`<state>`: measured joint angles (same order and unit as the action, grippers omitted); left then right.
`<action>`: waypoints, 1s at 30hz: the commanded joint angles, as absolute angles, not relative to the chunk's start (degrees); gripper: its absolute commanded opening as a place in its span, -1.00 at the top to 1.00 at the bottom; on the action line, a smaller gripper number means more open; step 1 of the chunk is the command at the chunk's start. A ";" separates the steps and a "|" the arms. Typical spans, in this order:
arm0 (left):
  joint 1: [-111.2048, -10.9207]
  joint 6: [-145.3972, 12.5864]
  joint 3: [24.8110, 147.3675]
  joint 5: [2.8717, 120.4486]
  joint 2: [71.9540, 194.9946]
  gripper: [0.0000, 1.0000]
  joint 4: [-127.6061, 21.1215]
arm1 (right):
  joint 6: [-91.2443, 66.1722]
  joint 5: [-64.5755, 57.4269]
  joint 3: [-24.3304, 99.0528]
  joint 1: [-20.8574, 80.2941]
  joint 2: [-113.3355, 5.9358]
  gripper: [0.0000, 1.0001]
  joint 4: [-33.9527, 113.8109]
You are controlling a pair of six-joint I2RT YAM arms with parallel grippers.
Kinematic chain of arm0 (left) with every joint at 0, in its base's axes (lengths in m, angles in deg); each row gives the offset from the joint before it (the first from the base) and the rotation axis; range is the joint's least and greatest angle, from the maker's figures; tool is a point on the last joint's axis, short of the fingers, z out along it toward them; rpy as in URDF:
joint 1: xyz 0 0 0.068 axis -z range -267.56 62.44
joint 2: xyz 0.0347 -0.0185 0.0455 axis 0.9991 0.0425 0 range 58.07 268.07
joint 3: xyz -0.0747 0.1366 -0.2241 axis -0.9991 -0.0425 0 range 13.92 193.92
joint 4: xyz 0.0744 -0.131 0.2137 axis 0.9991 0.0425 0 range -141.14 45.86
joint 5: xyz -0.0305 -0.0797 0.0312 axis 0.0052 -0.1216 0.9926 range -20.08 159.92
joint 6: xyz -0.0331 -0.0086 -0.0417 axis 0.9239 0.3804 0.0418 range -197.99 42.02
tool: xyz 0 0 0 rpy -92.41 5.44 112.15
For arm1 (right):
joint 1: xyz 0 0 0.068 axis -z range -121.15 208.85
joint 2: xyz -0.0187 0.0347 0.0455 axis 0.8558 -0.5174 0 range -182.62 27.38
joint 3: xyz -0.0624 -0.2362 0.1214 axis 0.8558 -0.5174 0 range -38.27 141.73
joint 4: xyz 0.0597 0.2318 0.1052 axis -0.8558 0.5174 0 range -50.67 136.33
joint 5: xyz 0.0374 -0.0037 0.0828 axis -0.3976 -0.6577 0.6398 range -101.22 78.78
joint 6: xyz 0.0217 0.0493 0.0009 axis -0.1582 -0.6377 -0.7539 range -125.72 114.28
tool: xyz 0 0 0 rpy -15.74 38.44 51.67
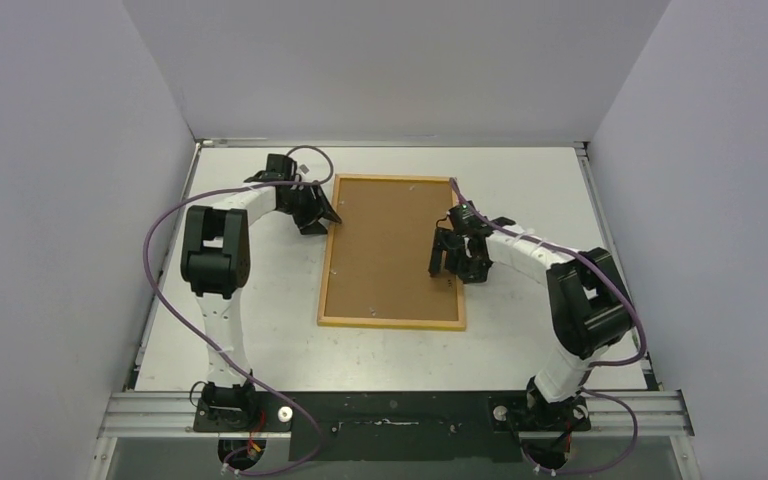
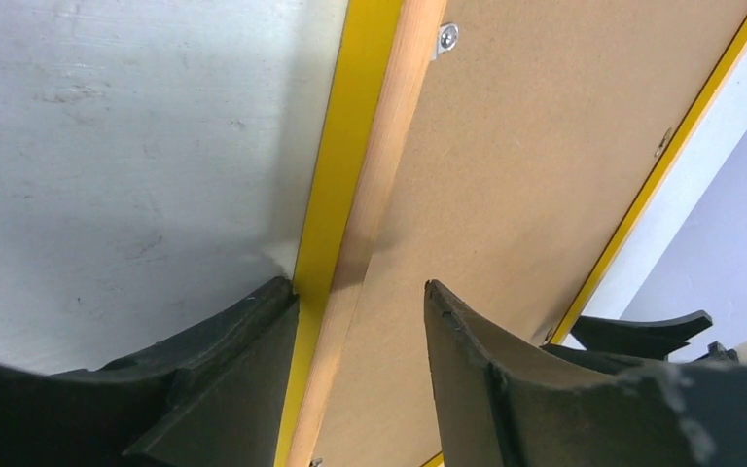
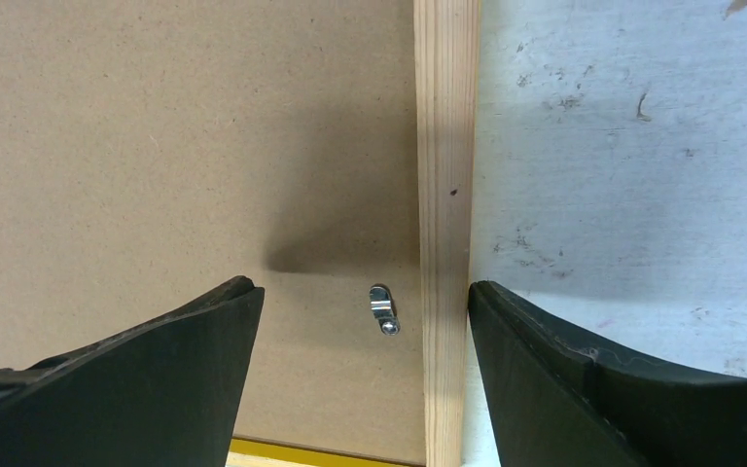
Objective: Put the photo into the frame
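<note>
White and scuffed, the tabletop [image 1: 260, 340] sits between plain pale grey walls [image 1: 60, 200], with an aluminium rail [image 1: 390, 405] along its near edge where both arms are bolted. Purple cables [image 1: 160, 250] loop along each arm.

At the left, the left end effector [image 1: 320, 220] meets the far left side of the frame [image 1: 392, 322]. The frame lies flat, back upward, in the middle of the tabletop, and its opening is covered by a brown backing board [image 1: 385, 250]. What lies beneath the board is hidden.

The overhead view gives only this layout. The left wrist view adds that the fingers [image 2: 253, 331] stand apart astride the frame's left rail. One touches the yellow outer border on the tabletop side and the other sits over the board, clear of the pale wood. A small screw tab [image 2: 446, 37] shows near the top.

At the right, the right end effector [image 1: 457, 268] is on the frame's right side. Its wrist view shows the jaws spread wide across the wooden rail, one finger on the tabletop just beside the wood and the other well in over the board. A metal clip [image 3: 383, 309] lies between them.
</note>
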<state>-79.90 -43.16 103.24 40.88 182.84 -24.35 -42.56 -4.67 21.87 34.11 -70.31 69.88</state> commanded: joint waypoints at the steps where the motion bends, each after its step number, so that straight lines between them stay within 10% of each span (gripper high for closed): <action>1: -80.73 -45.58 101.32 41.98 178.86 -0.05 -22.64 | -41.35 -11.77 25.16 33.18 -64.64 -0.58 69.98; 11: -82.16 -47.73 87.45 39.88 167.15 -0.18 -23.08 | -37.59 -11.66 28.54 28.60 -63.98 -0.47 72.29; 30: -78.44 -46.48 73.56 40.18 159.70 0.30 -22.62 | -36.77 9.06 35.95 13.47 -79.99 0.00 60.75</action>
